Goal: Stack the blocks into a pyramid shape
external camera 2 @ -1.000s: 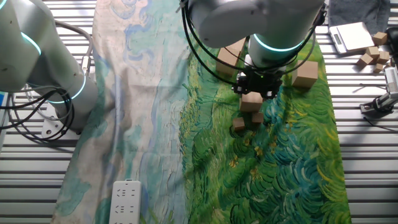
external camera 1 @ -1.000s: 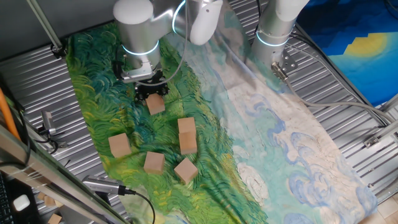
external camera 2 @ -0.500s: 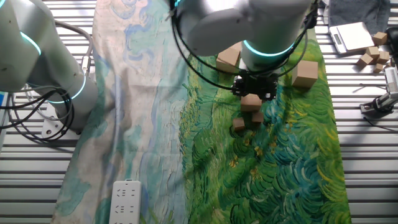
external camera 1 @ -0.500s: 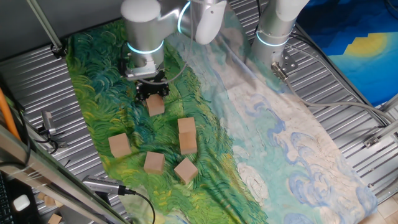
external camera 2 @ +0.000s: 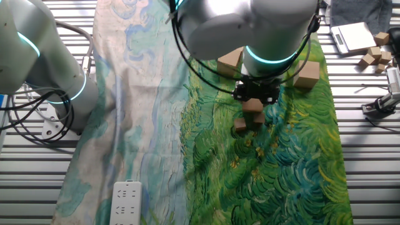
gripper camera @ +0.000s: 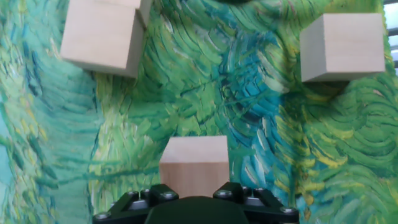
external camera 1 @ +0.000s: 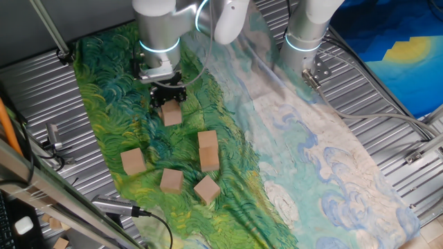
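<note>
Light-tan wooden blocks lie on the green painted cloth (external camera 1: 104,83). My gripper (external camera 1: 169,105) (external camera 2: 253,100) is shut on one block (external camera 1: 172,115) (external camera 2: 252,107) (gripper camera: 194,165), its black fingers on either side of the block's top. I cannot tell whether that block touches the cloth. Nearer the front stands a two-high stack (external camera 1: 208,151), with single blocks to its left (external camera 1: 133,161), front left (external camera 1: 172,180) and front (external camera 1: 206,188). The hand view shows a block at the upper left (gripper camera: 102,34) and another at the upper right (gripper camera: 342,46). My arm hides several blocks in the other fixed view.
A second robot arm (external camera 1: 304,34) (external camera 2: 56,62) stands beside the cloth's pale part. A white power strip (external camera 2: 127,201) lies on the cloth edge. Small loose cubes (external camera 2: 372,53) and a white device (external camera 2: 353,36) sit on the slatted metal table (external camera 1: 387,90).
My wrist has shifted slightly away from the stack, and the block has stayed between the fingers. The other blocks have not moved.
</note>
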You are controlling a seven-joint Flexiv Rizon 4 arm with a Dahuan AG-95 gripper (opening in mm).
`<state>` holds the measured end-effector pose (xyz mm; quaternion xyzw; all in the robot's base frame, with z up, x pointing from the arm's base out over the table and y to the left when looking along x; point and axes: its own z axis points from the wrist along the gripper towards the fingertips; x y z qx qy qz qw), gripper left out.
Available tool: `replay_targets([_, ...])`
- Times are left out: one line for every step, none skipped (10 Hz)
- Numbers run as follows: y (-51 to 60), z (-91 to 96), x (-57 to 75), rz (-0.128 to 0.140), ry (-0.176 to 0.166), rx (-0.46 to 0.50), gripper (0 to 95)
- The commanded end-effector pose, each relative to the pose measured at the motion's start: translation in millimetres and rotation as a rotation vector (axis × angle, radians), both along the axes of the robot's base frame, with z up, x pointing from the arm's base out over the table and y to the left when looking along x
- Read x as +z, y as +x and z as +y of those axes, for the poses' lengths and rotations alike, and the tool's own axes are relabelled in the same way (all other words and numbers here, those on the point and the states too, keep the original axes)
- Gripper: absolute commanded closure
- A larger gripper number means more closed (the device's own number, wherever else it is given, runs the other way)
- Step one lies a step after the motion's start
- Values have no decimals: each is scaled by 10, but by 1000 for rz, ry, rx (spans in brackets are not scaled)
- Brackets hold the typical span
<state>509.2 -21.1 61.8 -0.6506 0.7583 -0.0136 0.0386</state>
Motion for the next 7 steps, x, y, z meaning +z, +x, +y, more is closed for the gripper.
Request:
replay_targets([-11, -24, -6, 5, -2, 4, 950])
replay_targets([-15, -17, -33, 5, 1, 0, 950])
replay_targets([-19, -16, -48, 2, 0, 4, 950])
replay_targets([-30, -46, -50, -4, 0, 18, 950])
replay_targets([-43, -97, -33, -5, -1, 33, 950])
replay_targets([-56, -143, -16, -2, -7, 42, 950])
replay_targets([-64, -170, -6, 0, -11, 44, 950])
